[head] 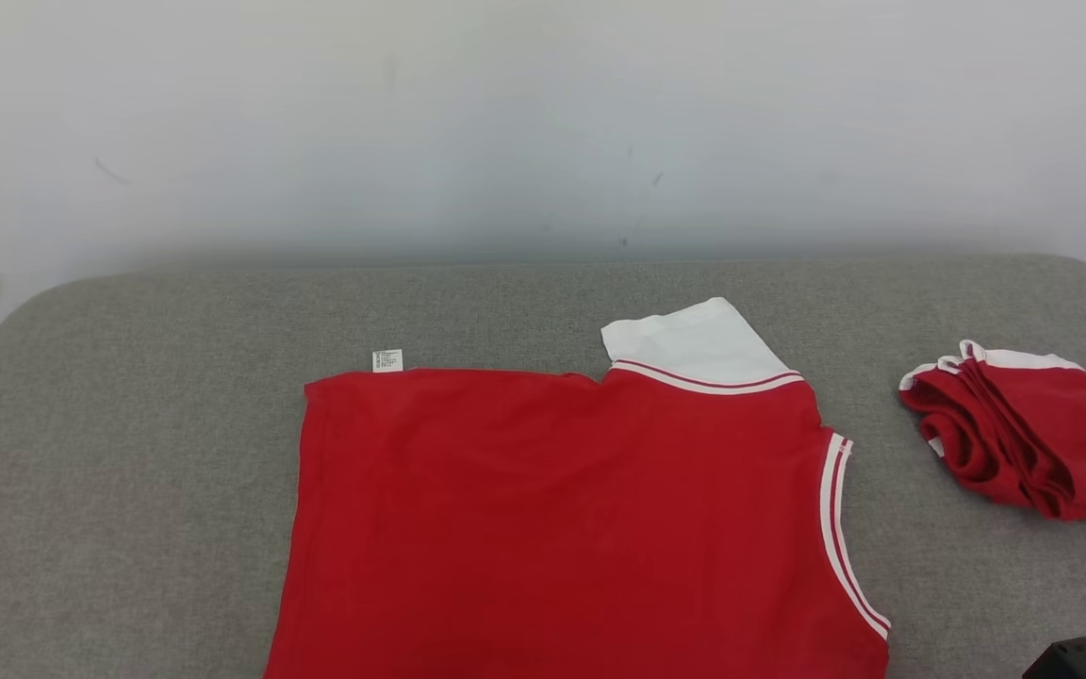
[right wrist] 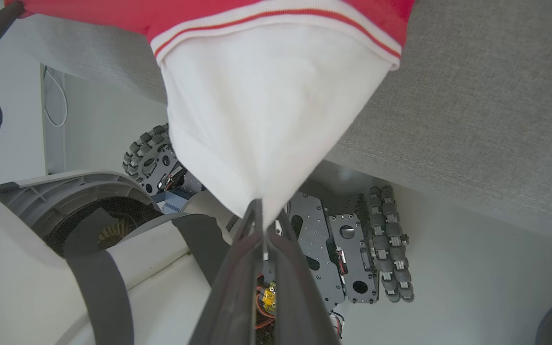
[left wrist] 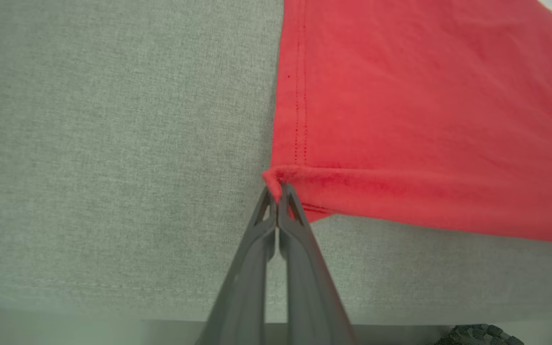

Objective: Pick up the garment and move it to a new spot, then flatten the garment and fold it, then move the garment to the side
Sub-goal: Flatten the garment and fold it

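Pressed together, my left jaws pinch a red hem corner of the garment [left wrist: 424, 96], and my right jaws pinch its white sleeve [right wrist: 266, 110] just past the worktop's [head: 128, 424] near edge. It lies spread across the middle; a bundled red cloth [head: 1024, 434] sits by the right edge.

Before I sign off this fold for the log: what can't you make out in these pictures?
Near side of the garment: head view, cut off by the bottom edge.
Print on the label: head view, too small to read.
The second red garment: head view, bunched, cut by the right edge.
The dark and teal object: head view, cropped at the bottom right corner; unidentifiable.
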You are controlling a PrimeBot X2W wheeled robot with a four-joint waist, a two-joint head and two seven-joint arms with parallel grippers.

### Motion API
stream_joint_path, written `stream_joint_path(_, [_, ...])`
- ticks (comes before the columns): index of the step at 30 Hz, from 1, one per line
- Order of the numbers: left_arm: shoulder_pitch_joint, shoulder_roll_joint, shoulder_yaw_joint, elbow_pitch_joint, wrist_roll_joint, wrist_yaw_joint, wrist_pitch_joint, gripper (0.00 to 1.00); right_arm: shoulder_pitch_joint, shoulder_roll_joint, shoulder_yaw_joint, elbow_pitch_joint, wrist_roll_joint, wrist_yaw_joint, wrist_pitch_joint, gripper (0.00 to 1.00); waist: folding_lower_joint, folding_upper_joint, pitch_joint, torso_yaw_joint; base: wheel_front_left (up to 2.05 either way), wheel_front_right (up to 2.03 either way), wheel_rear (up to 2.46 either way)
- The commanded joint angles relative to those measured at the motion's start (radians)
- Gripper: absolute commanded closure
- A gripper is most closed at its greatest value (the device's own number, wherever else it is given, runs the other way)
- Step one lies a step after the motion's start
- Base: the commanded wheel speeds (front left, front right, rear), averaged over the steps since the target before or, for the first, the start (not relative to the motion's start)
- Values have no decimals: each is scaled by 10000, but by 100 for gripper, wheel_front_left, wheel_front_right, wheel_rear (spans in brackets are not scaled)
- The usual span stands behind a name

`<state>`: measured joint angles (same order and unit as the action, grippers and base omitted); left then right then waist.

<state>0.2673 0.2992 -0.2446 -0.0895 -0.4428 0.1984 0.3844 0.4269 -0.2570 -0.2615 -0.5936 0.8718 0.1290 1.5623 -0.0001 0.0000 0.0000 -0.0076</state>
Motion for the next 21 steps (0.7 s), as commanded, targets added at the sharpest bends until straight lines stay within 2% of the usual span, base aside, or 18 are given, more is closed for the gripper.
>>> stream_joint_path(1, [232, 190, -58, -144, -87, -94, 302, 100, 152, 4, 81, -96, 224, 27, 112, 100, 1, 0, -21, -18, 0, 0, 0])
stream_joint_path(5, [507, 602, -47, -501, -82, 7, 1031, 100, 352, 76, -78, -406, 293, 27, 110, 100, 1, 0, -30, 62, 0, 0, 0])
stream_joint_path(9, [334, 796, -90, -757, 59, -36, 1181, 100, -39, 239, -345, -635, 248, 27, 103, 100, 1, 0, 65, 135, 0, 0, 0])
stream_joint_path(15, [-431, 708, -390, -701, 193, -400, 974, 100, -1217, 360, -142, -485, 157, 27, -287, 100, 1, 0, 189, 217, 0, 0, 0])
stream_joint_path(21, [-1361, 535, -604, -232, 267, -656, 835, 100, -2558, 284, 105, 217, -5, 26, -1246, 100, 1, 0, 309, 357, 0, 0, 0])
